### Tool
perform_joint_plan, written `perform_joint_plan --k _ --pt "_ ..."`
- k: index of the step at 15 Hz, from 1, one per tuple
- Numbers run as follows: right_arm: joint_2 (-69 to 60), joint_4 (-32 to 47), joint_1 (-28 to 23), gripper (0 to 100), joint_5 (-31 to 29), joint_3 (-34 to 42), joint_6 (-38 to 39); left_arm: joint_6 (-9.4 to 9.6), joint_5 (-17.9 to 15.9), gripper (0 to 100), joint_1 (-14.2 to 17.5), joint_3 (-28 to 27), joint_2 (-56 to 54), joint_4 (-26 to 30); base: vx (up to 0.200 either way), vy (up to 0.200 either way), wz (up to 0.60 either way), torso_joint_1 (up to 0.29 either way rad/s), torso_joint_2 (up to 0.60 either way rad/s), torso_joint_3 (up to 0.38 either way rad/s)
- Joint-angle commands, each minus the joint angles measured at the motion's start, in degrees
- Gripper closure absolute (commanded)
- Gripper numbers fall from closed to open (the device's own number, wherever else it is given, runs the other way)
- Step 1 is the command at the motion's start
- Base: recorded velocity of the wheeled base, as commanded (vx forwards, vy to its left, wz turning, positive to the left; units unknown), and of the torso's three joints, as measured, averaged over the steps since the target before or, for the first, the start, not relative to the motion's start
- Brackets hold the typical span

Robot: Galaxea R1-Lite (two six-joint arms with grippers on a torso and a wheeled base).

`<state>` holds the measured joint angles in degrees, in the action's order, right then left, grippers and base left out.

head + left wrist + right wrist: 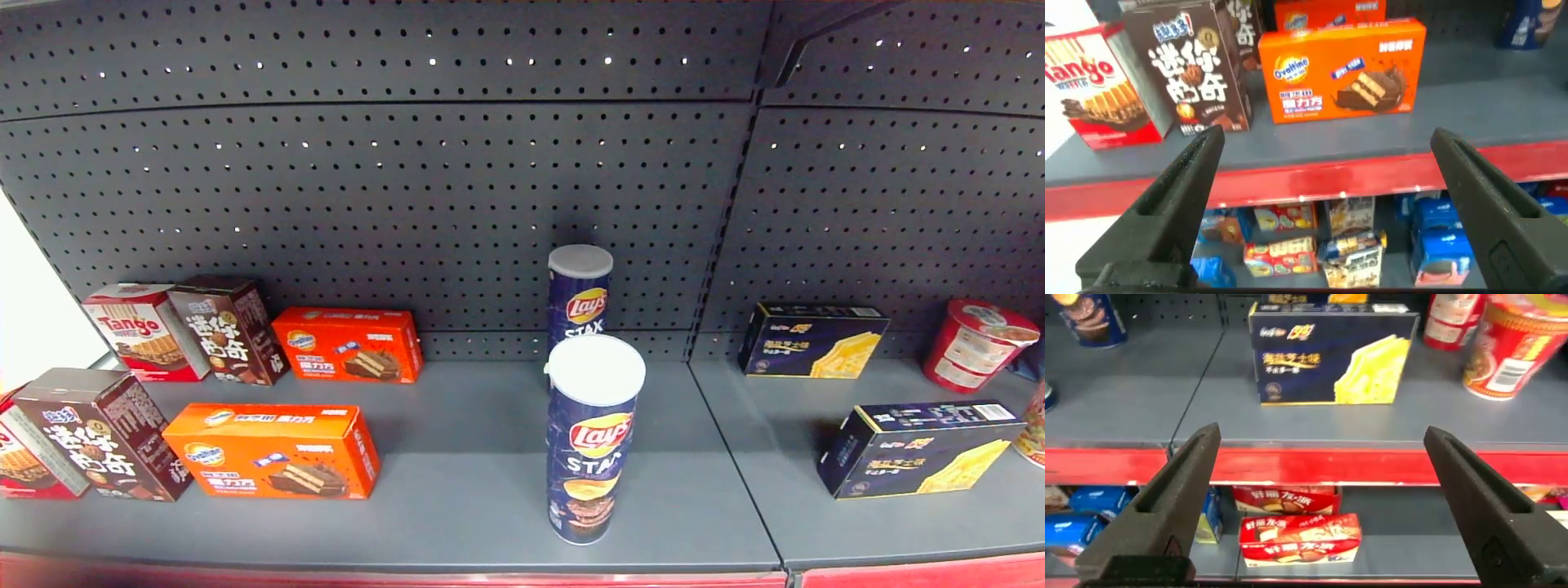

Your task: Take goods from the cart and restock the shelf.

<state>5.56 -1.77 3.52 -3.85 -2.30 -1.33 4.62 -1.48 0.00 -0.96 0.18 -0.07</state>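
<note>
The front chip canister (594,441) and the rear chip canister (580,296) stand upright mid-shelf (473,457), one directly behind the other, long axes vertical, lids up. An orange box (273,451) lies lengthwise to their left, a dark blue box (918,449) to their right. The left gripper (1327,139) faces the shelf before the orange box and the right gripper (1321,433) before the dark blue box, each level, fingers spread wide, holding nothing.
</note>
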Motion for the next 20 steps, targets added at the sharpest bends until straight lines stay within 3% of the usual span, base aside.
perform_joint_plan --k 1,3,13,20 --pt "-0.29 -0.69 -0.01 0 2.8 1.6 0.1 -0.58 0.16 0 -0.09 0.96 -0.18 0.07 0.0 0.0 0.0 0.0 0.0 0.0" --pt "-0.29 -0.78 -0.01 0 6.31 1.69 0.01 -2.95 0.16 0 -0.09 0.96 -0.18 0.16 0.0 0.0 0.0 0.0 0.0 0.0" --pt "-0.29 -0.87 -0.01 0 5.26 1.69 -3.15 -2.69 0.16 0 -0.09 0.96 -0.18 0.16 0.0 0.0 0.0 0.0 0.0 0.0" --pt "-0.29 -0.87 -0.01 0 4.99 1.69 -3.51 -3.92 0.77 0 -0.09 0.96 -0.18 0.16 0.0 -0.057 0.0 0.001 0.0 0.001"
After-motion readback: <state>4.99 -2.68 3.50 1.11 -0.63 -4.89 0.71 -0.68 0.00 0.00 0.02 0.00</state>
